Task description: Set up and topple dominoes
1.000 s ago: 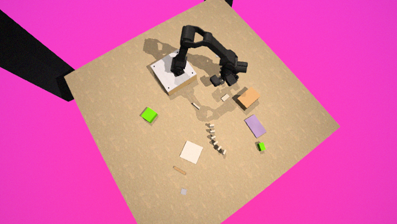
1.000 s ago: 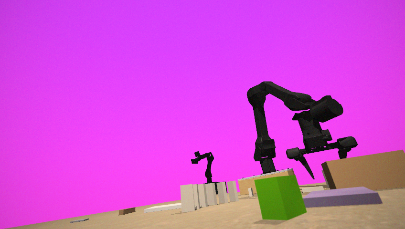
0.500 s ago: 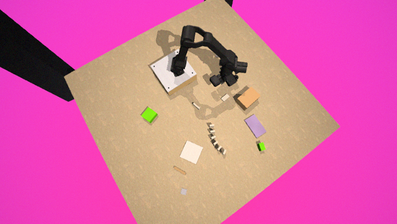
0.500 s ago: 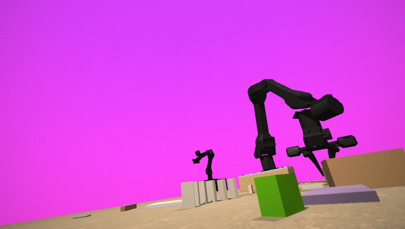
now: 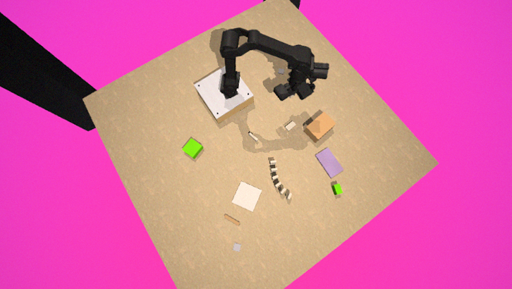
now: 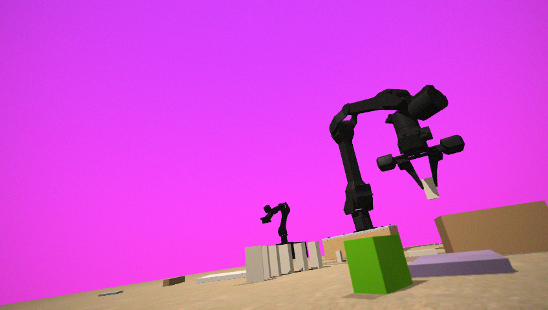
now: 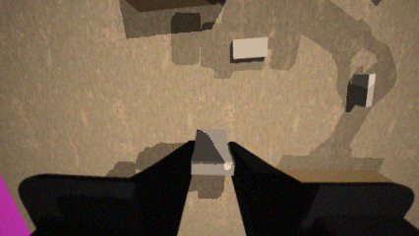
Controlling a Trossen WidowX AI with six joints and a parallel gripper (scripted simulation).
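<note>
My gripper (image 5: 292, 90) (image 6: 428, 185) (image 7: 211, 147) is shut on a pale domino (image 6: 431, 190) (image 7: 211, 153) and holds it well above the table, near the arm's base. The row of several standing dominoes (image 5: 278, 178) (image 6: 282, 259) runs in a slight curve in the middle of the table, far from the gripper. One loose domino (image 5: 289, 126) (image 7: 250, 47) lies flat beside the orange box (image 5: 319, 125). Another loose domino (image 5: 252, 136) (image 7: 367, 89) (image 6: 338, 255) sits between the base and the row.
The orange box also shows in the exterior view (image 6: 495, 226). A purple slab (image 5: 328, 161) (image 6: 461, 261) and a small green cube (image 5: 337, 189) (image 6: 377, 263) lie right of the row. A white tile (image 5: 247, 195), a brown stick (image 5: 231, 219), a grey tile (image 5: 237, 247) and a larger green cube (image 5: 192, 147) lie to its left.
</note>
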